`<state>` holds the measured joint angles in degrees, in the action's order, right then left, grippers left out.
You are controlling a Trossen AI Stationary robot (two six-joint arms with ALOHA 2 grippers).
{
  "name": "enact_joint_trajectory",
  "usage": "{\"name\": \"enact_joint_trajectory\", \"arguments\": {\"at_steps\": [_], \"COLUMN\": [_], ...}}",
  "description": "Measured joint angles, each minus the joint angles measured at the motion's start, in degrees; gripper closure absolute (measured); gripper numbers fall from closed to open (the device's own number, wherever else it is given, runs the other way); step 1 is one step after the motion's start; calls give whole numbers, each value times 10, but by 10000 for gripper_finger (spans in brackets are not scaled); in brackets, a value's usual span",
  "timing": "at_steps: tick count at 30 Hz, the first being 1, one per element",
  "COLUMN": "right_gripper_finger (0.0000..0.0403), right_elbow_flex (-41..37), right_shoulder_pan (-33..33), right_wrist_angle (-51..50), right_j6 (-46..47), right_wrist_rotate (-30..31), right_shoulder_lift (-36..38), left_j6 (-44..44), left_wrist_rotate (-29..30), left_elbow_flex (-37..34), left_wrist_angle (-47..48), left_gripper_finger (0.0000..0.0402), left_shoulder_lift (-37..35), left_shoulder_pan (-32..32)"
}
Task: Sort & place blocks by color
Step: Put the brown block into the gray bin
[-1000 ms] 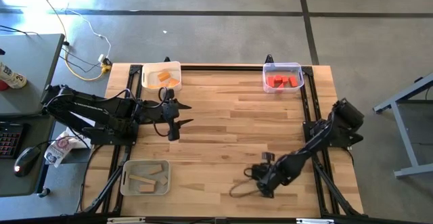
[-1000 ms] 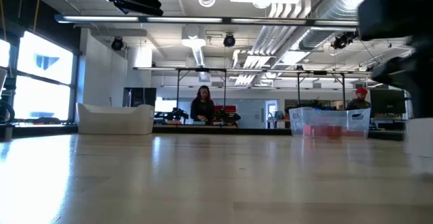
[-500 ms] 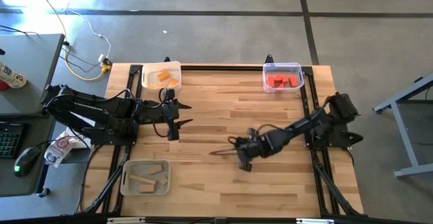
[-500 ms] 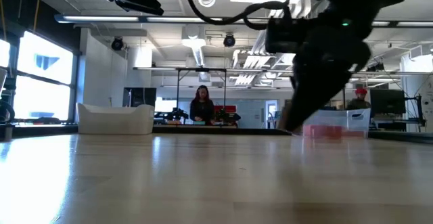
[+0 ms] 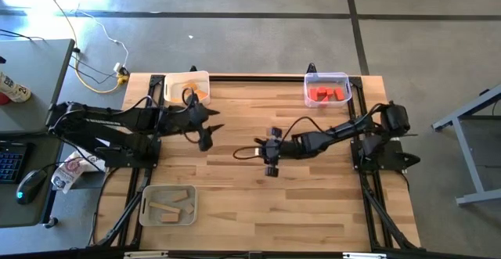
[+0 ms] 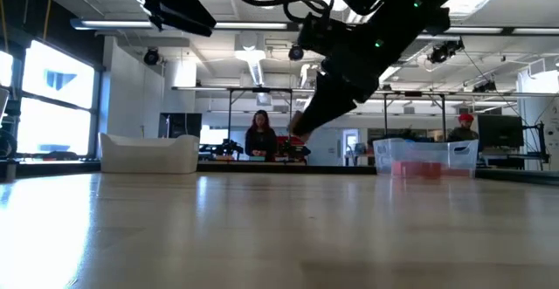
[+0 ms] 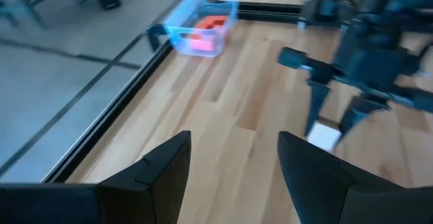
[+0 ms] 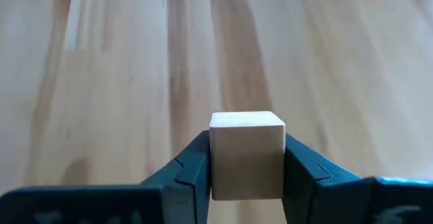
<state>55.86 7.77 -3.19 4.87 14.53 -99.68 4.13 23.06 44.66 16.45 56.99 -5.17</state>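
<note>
My right gripper [image 5: 262,152] reaches from the right side to the middle of the table and is shut on a plain tan wooden cube [image 8: 247,153]. The left wrist view shows that cube [image 7: 325,137] too. My left gripper [image 5: 210,131] is open and hovers over the table's left half, near the tray of orange blocks [image 5: 190,90]. Red blocks [image 5: 327,95] lie in the far right tray. Tan bars [image 5: 174,206] lie in the near left tray. My right gripper pinches the tan cube between its two fingers [image 8: 193,170], one on each of two opposite side faces [image 8: 220,156]. The fingers slant down toward the table's left. The cube is lifted clear of the table and sits square between the fingers.
Three translucent trays stand at the table's edges: far left [image 5: 167,81], far right [image 5: 345,77] and near left [image 5: 145,212]. A dark frame rail [image 5: 258,77] runs along the far edge. Bare wood [image 5: 258,204] lies between the trays. People stand in the room beyond [image 6: 262,136].
My right arm has swung from the near right corner up and toward the table's middle and left. My left gripper has shifted a little toward the far edge, nearer the orange tray.
</note>
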Motion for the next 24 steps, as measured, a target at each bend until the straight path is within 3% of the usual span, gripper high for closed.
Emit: {"name": "enact_joint_trajectory", "arguments": {"at_steps": [7,15,24], "right_gripper_finger": [298,297,297], "right_elbow_flex": [0,0,0], "right_shoulder_pan": [-25,-41,-42], "right_wrist_angle": [74,177,321], "right_j6": [-99,-202,-316], "right_wrist_rotate": [0,-1,1], "right_shoulder_lift": [0,0,0], "left_j6": [60,168,235], "left_wrist_rotate": [-24,-188,-320], "left_elbow_flex": [0,0,0], "left_wrist_angle": [0,0,-5], "left_gripper_finger": [195,195,195], "left_shoulder_lift": [0,0,0], "left_shoulder_pan": [-73,-158,-211]}}
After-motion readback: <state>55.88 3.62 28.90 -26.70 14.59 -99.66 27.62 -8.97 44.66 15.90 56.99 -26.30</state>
